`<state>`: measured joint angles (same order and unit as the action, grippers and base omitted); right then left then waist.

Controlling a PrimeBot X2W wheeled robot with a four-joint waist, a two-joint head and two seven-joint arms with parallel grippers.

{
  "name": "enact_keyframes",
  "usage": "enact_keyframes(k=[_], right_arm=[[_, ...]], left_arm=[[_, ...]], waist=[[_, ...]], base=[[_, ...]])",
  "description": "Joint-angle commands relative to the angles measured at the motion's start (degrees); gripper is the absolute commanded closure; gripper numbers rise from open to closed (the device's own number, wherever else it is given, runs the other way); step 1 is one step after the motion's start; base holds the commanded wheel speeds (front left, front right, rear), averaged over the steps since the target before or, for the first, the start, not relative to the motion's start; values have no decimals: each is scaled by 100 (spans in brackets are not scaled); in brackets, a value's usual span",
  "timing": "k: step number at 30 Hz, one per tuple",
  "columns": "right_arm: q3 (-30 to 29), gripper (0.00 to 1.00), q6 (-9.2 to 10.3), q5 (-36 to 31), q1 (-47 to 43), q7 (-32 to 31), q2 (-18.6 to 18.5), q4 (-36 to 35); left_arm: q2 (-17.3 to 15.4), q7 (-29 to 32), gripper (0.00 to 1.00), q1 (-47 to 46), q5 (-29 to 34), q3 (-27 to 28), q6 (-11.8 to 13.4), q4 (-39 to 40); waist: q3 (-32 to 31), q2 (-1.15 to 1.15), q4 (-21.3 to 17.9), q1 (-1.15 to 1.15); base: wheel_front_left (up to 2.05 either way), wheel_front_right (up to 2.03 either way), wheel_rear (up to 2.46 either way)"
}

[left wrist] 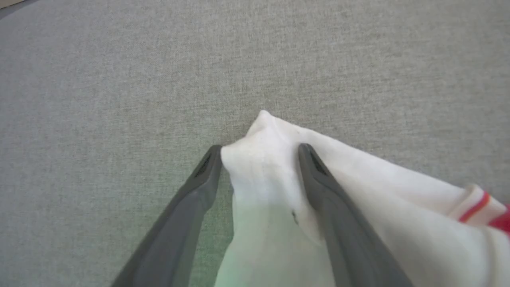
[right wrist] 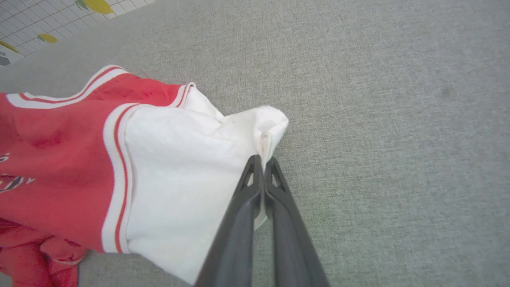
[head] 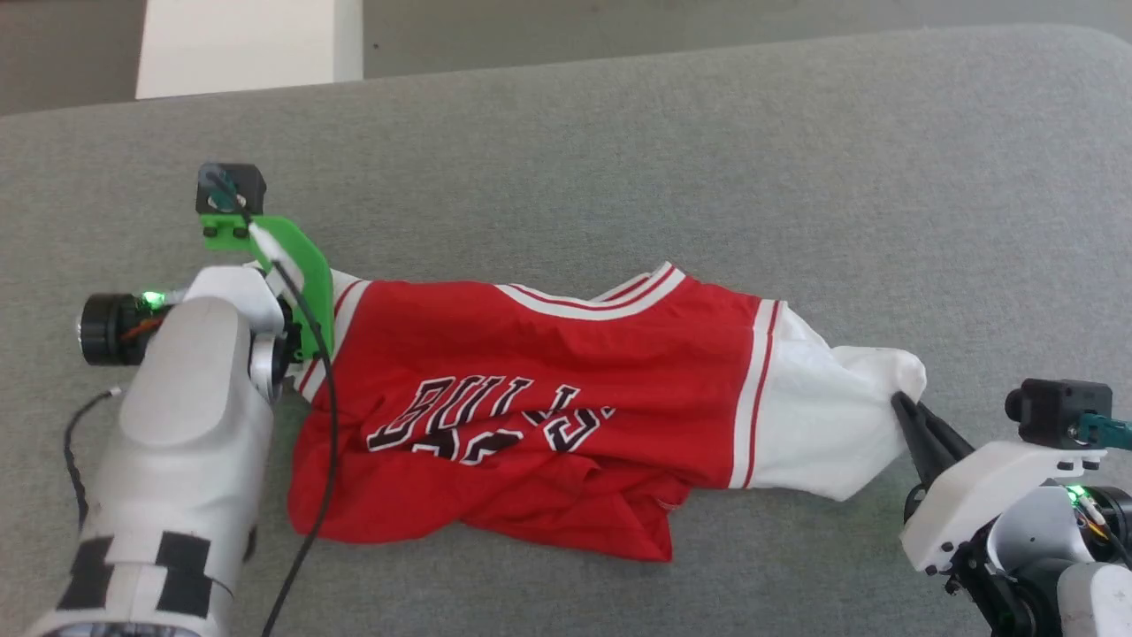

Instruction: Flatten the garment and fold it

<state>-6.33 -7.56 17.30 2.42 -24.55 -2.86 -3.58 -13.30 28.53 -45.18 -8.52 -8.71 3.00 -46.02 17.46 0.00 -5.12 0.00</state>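
Right, in the head view the red jersey (head: 531, 354) lies sideways across the middle of the grey table (head: 619, 133), its dark lettering upright to you and its near hem rumpled into folds. Your left forearm (head: 195, 398) covers the jersey's left end. At the far right, the right tool (head: 904, 409) is clenched on the tip of the right white sleeve (head: 831, 425).

In the left wrist view the left tool (left wrist: 259, 153) stands released, its fingers (left wrist: 199, 179) spread wide to either side of the left white sleeve corner (left wrist: 271, 187), which sits between them on the table. Nothing is gripped here yet, so this looks like the step in hand. Settle a little deeper before you clamp, so that you catch both layers and not just the edge.

In the right wrist view the two fingers are pressed together on the sleeve's folded rim, and the hold looks shallow. Once both ends are held, I'd draw them apart evenly and low over the table. Pull gently, or that thin pinch may slip, and expect the bunched near hem to need a separate smoothing pass
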Motion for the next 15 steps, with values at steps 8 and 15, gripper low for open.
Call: enact_keyframes(k=[8,15], right_arm=[[148,100,8,69,111,-66,-2,-83],[153,100,8,74,276,14,-2,-53]], left_arm=[[-240,1615,61,-206,55,-266,-305,-520],[-538,970,100,-181,-178,-164,-658,177]], waist=[[117,0,-153,0],[130,0,-158,0]], base=[[0,0,0],[0,0,0]])
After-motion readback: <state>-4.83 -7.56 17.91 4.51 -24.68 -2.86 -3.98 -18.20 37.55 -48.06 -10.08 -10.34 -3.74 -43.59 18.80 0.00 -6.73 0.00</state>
